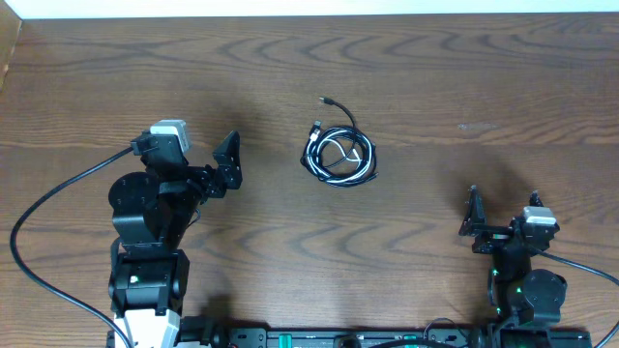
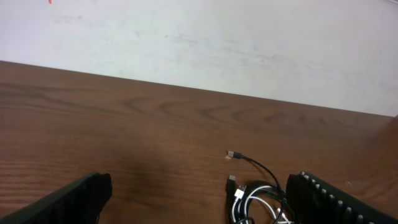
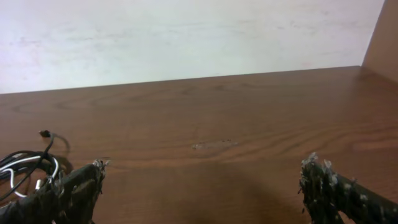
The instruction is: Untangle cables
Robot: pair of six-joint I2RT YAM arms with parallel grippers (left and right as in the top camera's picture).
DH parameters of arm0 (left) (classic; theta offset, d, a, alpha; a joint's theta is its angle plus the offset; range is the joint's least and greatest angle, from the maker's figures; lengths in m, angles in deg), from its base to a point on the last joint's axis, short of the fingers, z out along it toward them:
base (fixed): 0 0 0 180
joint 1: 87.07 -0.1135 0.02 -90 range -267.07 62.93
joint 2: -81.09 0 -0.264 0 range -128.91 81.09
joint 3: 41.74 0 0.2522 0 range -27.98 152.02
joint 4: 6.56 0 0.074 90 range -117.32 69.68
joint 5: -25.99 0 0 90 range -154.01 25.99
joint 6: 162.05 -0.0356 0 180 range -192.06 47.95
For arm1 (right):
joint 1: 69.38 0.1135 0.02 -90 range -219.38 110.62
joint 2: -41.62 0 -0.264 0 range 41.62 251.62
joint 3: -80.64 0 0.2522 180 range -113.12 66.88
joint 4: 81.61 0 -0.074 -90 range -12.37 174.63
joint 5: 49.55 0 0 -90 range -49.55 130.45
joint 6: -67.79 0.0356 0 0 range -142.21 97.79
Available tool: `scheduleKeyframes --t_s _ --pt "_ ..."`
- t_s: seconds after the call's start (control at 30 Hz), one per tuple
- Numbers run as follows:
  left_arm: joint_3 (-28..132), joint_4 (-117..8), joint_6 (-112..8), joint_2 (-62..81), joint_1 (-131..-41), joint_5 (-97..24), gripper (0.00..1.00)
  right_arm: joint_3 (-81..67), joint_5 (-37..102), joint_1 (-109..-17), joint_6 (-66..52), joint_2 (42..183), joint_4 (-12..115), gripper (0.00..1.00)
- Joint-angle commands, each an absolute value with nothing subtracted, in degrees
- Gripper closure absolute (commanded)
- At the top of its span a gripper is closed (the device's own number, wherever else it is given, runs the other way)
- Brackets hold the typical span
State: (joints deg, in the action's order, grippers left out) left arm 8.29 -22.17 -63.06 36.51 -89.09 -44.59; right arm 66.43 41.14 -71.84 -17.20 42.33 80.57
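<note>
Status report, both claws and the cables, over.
Left claw open, empty, left of cables. Right claw open, empty, off to their right. Cables one tangled coil, untouched. Nothing in the way.

The overhead view looks straight down on the cables (image 1: 339,157). Both low wrist views share them, facing the wall (image 2: 249,43).
</note>
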Motion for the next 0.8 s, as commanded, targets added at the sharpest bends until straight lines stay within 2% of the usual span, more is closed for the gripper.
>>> scheduleKeyframes --t_s 0.0,0.17,0.4,0.63,0.77 --pt "9.8 -21.8 -63.4 36.4 -88.9 -44.1 0.05 66.6 40.9 -72.0 -16.9 42.1 80.3 0.01" --pt "9.8 -26.8 -63.3 36.2 -88.8 -43.8 0.05 66.6 40.9 -72.0 -16.9 42.1 80.3 0.01" --pt "10.8 -24.5 -60.0 35.8 -88.9 -45.5 0.05 66.6 40.9 -72.0 -16.9 42.1 80.3 0.01" --pt "18.3 -33.7 -58.5 32.9 -88.9 -45.6 0.05 66.6 43.4 -72.0 -17.3 42.1 80.7 0.01" --pt "18.7 -33.7 -57.4 32.1 -88.9 -45.6 0.05 66.6 39.8 -72.0 -14.7 42.1 80.3 0.01"
